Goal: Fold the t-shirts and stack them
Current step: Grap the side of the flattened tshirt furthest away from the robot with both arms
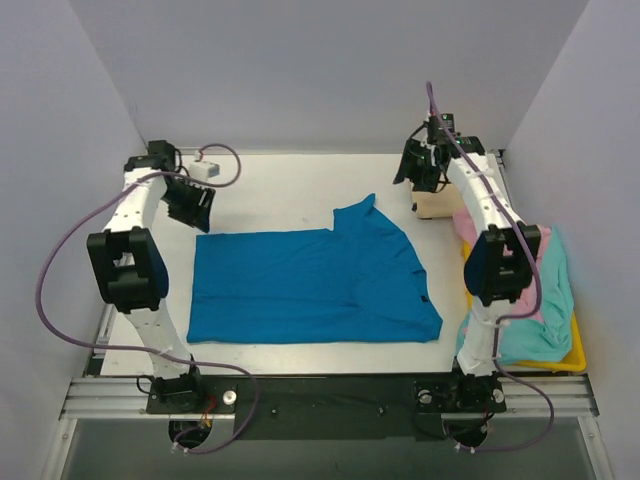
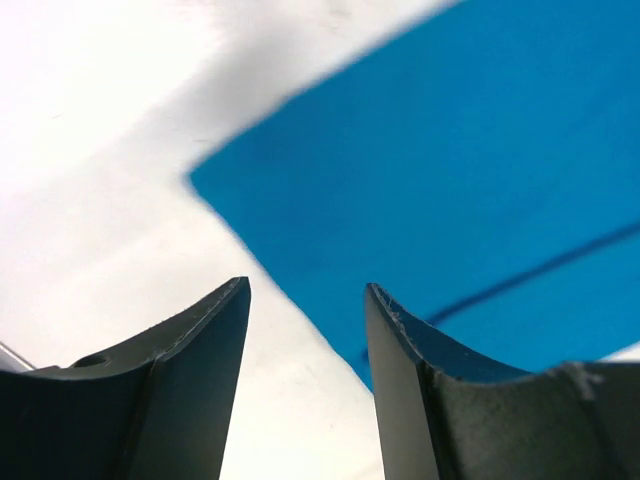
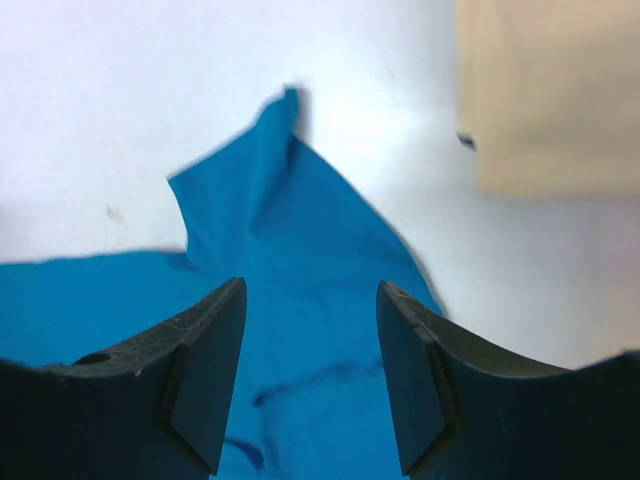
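Note:
A bright blue t-shirt (image 1: pixel 310 285) lies spread flat on the white table, one sleeve pointing to the far right. My left gripper (image 1: pixel 192 208) is open and empty, just beyond the shirt's far left corner (image 2: pixel 215 185). My right gripper (image 1: pixel 420 170) is open and empty, raised beyond the shirt's sleeve (image 3: pixel 270 170). A folded beige t-shirt (image 1: pixel 440 200) lies under the right arm and also shows in the right wrist view (image 3: pixel 550 95). Pink (image 1: pixel 468 232) and teal (image 1: pixel 545 300) t-shirts lie heaped at the right.
A yellow tray (image 1: pixel 578 352) at the right edge holds the heaped shirts. A small white box (image 1: pixel 205 169) with a cable is part of my left arm. Grey walls close in the table on three sides.

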You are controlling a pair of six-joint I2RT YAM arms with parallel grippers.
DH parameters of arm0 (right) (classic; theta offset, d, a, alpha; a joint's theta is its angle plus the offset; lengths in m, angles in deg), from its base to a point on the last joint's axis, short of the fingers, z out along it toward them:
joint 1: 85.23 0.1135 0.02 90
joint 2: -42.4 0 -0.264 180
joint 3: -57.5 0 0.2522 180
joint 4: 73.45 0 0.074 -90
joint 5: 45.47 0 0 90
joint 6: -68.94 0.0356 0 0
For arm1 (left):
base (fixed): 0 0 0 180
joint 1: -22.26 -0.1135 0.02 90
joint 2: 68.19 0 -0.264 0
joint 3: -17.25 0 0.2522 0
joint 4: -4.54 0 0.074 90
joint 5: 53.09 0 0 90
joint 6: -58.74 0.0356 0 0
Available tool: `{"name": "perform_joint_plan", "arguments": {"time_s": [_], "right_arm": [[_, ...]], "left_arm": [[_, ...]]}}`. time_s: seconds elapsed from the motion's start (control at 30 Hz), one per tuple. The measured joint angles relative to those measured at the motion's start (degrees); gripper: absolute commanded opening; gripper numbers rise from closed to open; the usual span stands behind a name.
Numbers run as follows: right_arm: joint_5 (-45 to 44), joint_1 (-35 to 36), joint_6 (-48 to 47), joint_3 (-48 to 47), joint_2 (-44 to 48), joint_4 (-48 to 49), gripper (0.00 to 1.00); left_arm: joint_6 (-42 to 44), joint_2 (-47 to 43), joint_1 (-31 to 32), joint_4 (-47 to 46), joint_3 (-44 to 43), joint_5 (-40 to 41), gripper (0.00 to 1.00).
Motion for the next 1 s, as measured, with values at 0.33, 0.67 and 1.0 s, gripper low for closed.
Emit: {"name": "perform_joint_plan", "arguments": {"time_s": [0.33, 0.67, 1.0], "right_arm": [[6.67, 2.25, 3.52, -28.98, -35.69, 2.60, 0.51], [9.01, 2.86, 8.66, -27.65, -38.64, 6.51, 0.00], [10.36, 3.39, 8.66, -23.04, -36.02, 6.93, 0.00]], "left_arm": [[-6.25, 12.41, -11.04, -4.22, -9.27, -0.96, 0.62], [1.81, 16.11, -9.97, -4.66, -11.06, -0.68, 0.68], [24.13, 19.15, -7.80, 1.57, -14.99, -4.42, 0.71]]}}
